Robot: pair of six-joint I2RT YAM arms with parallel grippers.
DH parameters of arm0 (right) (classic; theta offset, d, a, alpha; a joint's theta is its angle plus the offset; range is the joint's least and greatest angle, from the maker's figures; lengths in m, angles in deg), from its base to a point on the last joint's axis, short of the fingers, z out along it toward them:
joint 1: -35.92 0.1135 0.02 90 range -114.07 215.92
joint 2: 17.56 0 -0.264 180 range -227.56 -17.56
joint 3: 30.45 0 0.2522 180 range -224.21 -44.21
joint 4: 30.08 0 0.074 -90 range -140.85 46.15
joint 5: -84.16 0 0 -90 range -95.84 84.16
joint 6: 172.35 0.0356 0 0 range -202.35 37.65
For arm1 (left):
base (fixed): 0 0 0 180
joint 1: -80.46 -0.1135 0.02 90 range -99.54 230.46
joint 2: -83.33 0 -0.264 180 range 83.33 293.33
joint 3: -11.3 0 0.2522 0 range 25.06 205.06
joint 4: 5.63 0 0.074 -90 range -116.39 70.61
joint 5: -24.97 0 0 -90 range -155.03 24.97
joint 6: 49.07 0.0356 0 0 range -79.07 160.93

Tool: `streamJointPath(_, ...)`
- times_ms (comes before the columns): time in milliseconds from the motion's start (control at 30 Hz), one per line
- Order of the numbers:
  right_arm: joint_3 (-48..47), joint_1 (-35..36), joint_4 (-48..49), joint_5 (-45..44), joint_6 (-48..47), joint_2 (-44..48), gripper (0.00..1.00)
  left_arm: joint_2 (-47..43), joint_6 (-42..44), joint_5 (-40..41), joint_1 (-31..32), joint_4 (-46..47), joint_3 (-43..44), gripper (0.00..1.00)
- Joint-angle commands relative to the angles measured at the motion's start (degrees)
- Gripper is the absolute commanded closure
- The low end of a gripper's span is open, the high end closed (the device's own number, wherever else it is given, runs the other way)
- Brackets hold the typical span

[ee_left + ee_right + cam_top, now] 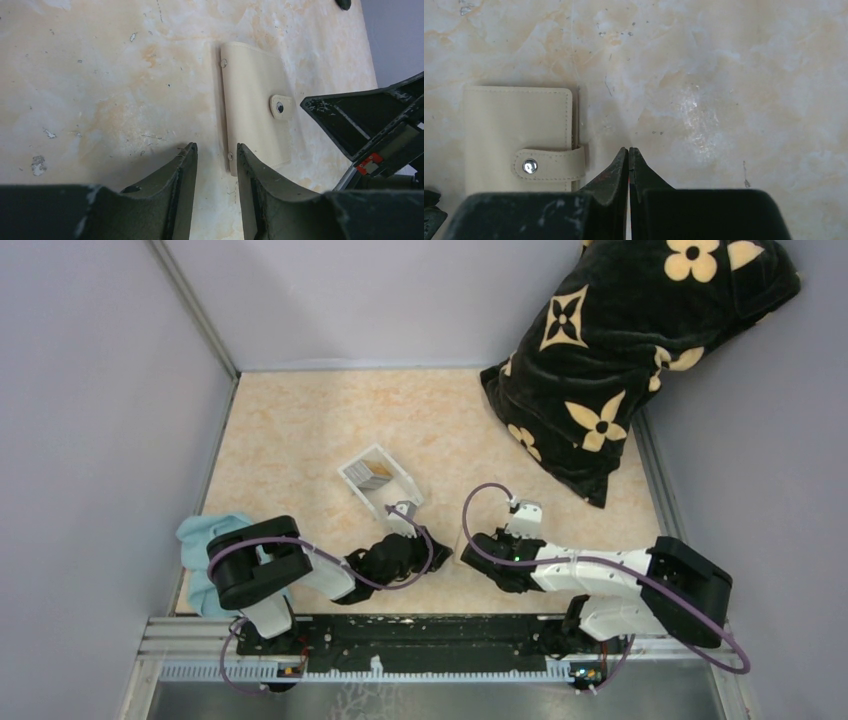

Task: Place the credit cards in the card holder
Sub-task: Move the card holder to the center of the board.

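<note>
We see marbled beige table (300, 440). At centre, clear tray (405, 490), credit cards (375, 476) stacked at its far-left end. Nearer, between both grippers, card holder (255, 115): cream leather, folded flat, snap tab fastened, rivets along edge. At that edge, left gripper (216, 160), fingers apart; beside tab, right gripper (629, 150) pressed together, empty.

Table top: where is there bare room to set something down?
Bare: the far stretch between the clear white plastic tray and the back wall, and the left side past the light blue cloth. Crowded: near middle, where left gripper and right gripper flank the cream leather wallet.
</note>
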Motion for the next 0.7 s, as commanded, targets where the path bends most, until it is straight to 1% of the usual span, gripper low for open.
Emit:
streamJointPath(0,-0.16,-1.0,8.17,2.0,-2.73,-1.87,1.0,1.97,-0.17,-0.68,-0.11,-5.58,0.06,0.58)
streamJointPath(267,-1.47,-1.02,12.52,4.35,-4.36,-5.11,1.0,3.43,-0.91,-1.74,-0.08,-4.86,0.31,0.63)
streamJointPath(667,-3.55,-1.02,17.33,5.46,-7.61,-8.87,1.0,1.48,-1.87,-0.81,-0.09,-5.73,-1.03,0.64)
